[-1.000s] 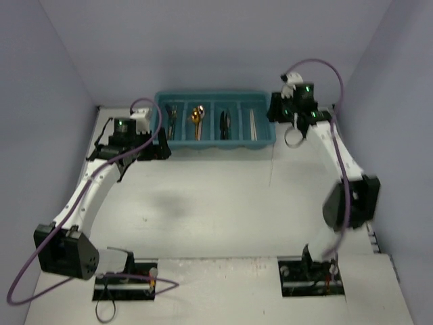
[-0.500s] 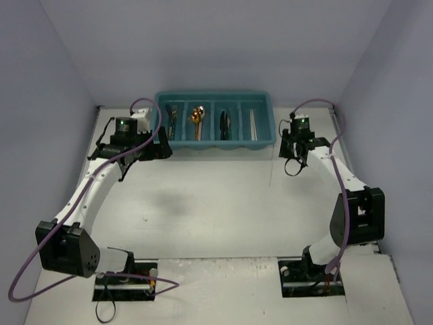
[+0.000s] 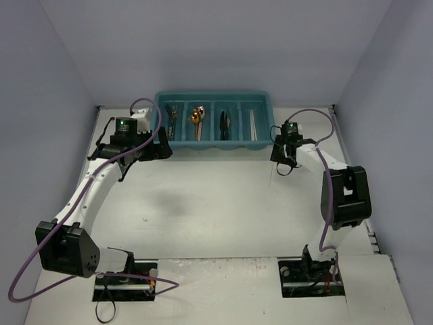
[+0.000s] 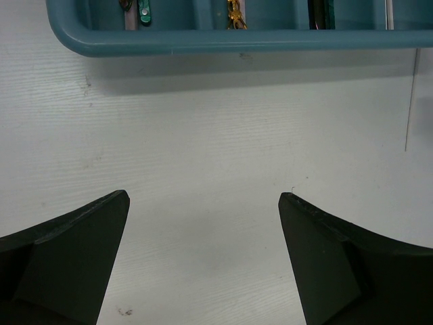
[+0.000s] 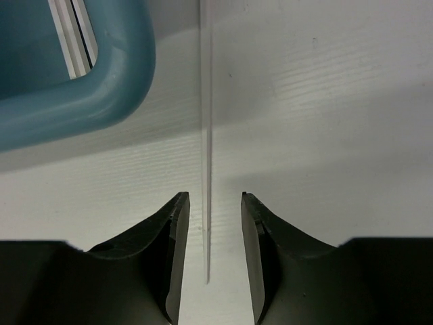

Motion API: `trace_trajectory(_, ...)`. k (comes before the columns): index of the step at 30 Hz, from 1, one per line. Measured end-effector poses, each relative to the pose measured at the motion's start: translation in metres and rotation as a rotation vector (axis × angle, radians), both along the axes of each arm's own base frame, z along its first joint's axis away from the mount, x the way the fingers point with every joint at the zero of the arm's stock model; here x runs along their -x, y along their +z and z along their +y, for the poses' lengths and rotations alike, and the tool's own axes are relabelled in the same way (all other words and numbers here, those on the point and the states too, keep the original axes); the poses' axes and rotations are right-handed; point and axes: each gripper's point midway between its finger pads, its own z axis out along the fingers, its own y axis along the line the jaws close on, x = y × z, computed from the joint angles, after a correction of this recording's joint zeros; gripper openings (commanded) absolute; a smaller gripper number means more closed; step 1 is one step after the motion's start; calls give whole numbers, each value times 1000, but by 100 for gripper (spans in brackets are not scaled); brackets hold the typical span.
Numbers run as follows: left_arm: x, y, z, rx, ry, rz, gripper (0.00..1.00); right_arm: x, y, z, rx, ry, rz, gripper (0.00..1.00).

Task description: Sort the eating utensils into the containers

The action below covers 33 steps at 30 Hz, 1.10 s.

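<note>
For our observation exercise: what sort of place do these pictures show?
Probably a robotics lab test cell: a left arm and right arm mounted on a white table, plain walls around it, a teal cutlery tray as prop.

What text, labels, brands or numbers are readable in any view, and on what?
None readable in any view.
Teal tray: no label or brand visible.
Utensils in it: no markings legible, too small in the top view.
Green lights on the arms: plain dots, not signs.
</note>
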Motion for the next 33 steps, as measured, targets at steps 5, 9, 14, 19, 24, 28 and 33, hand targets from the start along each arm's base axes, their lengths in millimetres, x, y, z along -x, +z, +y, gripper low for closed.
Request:
trace_trajectory(5, 0, 0, 0, 2, -2, 0, 92, -5, -17, 4, -5, -6, 11, 33)
trace_trajectory(9, 0, 0, 0, 2, -2, 1, 92, -6, -26, 6, -7, -11, 12, 32)
trace_trajectory(14, 0, 0, 0, 2, -2, 1, 92, -12, -37, 4, 12, -27, 5, 30)
trace_trajectory(19, 0, 0, 0, 2, -2, 1, 92, -18, -44, -2, 49, -55, -7, 23)
trace_trajectory(24, 1, 0, 0, 1, -3, 3, 92, -21, -45, -10, 59, -84, -17, 1)
trace_trajectory(28, 2, -1, 0, -1, -4, 7, 92, -24, -46, -23, 31, -126, -24, 0)
trace_trajectory(33, 2, -1, 0, -3, -8, 8, 92, -21, -46, -37, -6, -146, -29, 0)
